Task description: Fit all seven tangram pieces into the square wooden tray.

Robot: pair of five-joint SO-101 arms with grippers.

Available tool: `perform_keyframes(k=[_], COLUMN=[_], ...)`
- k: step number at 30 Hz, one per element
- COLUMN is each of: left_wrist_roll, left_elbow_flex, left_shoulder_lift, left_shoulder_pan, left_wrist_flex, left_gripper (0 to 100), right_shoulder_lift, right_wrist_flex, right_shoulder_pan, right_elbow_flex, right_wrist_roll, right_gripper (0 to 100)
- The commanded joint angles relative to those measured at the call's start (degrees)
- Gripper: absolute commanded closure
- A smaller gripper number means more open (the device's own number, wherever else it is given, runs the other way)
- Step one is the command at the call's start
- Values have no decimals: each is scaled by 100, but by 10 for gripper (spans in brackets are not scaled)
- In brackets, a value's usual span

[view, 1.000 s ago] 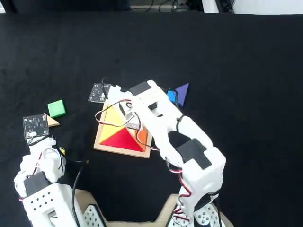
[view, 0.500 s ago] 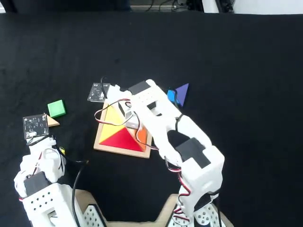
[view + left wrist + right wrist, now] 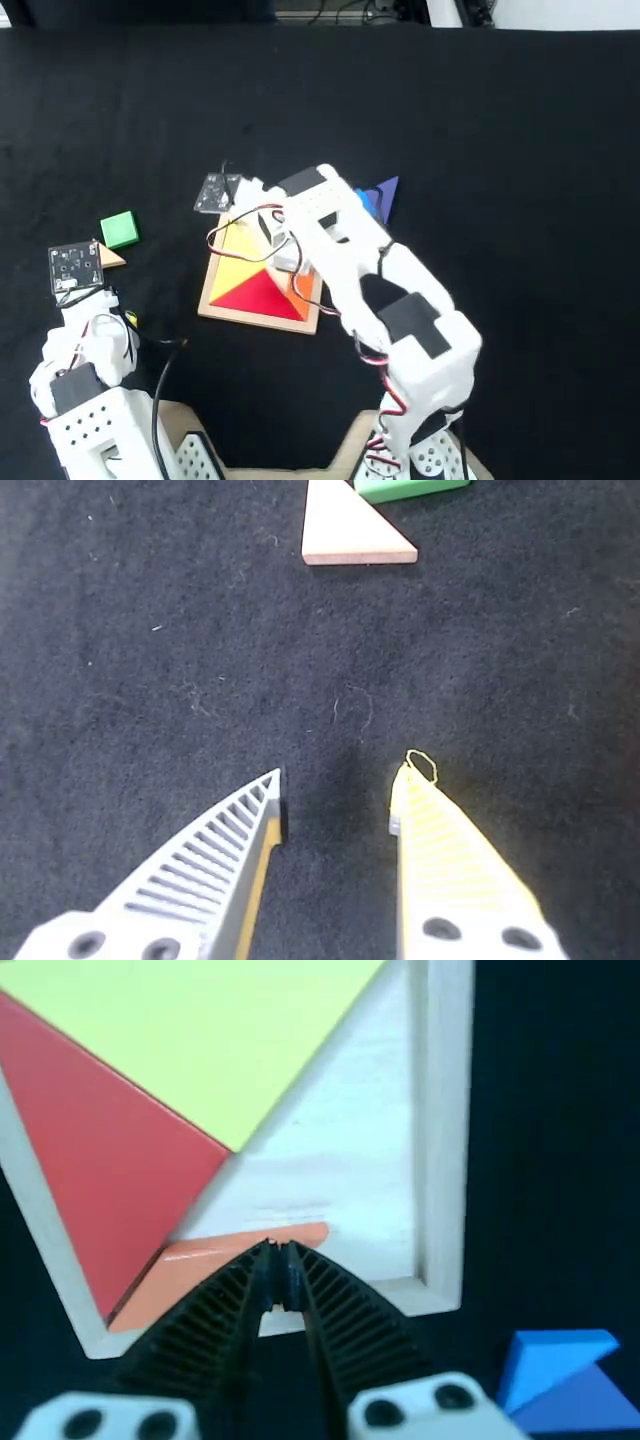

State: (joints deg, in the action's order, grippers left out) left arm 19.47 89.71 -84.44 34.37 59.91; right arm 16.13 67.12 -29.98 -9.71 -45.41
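A: From the high view, where do we see the tray [image 3: 255, 320]?
B: Middle of the counter [image 3: 500, 120], yellow triangle [image 3: 240, 247] and red triangle [image 3: 255, 293] inside; green square [image 3: 119, 229] well left.
A: Our left tool [image 3: 338, 780]?
B: Wide apart over bare counter.
A: Right tool [image 3: 278, 1260]?
B: Tips together at the orange piece [image 3: 200, 1265] in the tray.

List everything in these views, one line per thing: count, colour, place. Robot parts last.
tray: one, pale wood, mid-table
yellow triangle: one, inside the tray
red triangle: one, inside the tray, against the yellow triangle
orange piece: one, in the tray beside the red triangle
green square: one, on the cloth
tan triangle: one, beside the green square
blue piece: one, outside the tray
purple triangle: one, by the blue piece
cloth: one, black
left gripper: open, over bare cloth
right gripper: shut, at the orange piece
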Motion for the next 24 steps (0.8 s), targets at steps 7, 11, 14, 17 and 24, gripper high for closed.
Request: perform_keyframes(k=[7,11,14,17,24], left_wrist_roll=[26,26,26,26,26], left_elbow_flex=[-13,-13,-13,-13,22], left_shoulder_lift=[-26,-26,-26,-26,-26], left_shoulder_pan=[-4,-4,-4,-4,-4], left_wrist_flex=[-70,-70,-70,-70,-70], left_gripper=[819,819,819,819,819], right_shoulder_lift=[-681,-840,-971,-963,-541], right_wrist_flex=[-440,-457,-325,-246,-290], right_shoulder_pan=[1046,1292,1108,721,870], right_elbow_flex=[119,127,57,48,-57], right_wrist_roll=[730,2576,3930,4554,5169], right_gripper=[966,854,808,800,800])
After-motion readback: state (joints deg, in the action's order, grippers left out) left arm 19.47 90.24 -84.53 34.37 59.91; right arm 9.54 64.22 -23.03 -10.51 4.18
